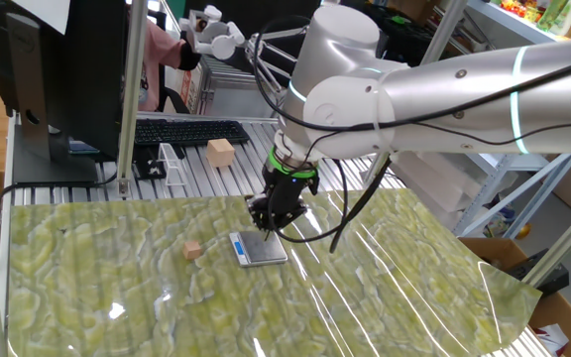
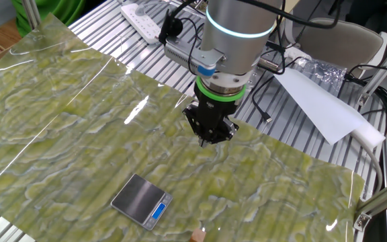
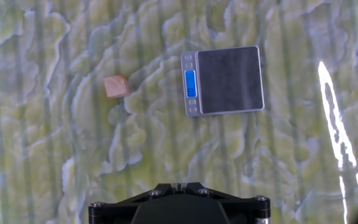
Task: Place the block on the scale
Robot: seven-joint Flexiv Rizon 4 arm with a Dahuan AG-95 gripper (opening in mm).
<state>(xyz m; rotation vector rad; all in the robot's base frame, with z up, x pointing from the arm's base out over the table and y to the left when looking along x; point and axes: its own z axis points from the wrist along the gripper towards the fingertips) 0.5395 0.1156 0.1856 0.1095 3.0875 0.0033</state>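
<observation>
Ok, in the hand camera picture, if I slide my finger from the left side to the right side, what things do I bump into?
First the block, then the scale's blue display strip, then the scale plate itself. After that, only green patterned mat.

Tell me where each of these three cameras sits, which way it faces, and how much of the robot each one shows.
One fixed view: raised at the table's side, facing the monitor and keyboard; shows the white arm and black gripper above the flat grey pocket scale, tiny tan wooden block beside it.
The other fixed view: high on the opposite side, looking down; shows the arm's wrist, gripper, scale.
Hand view: on the hand, looking straight down; only the black gripper base shows.
Shared: all three see the scale and the green marbled mat.
</observation>
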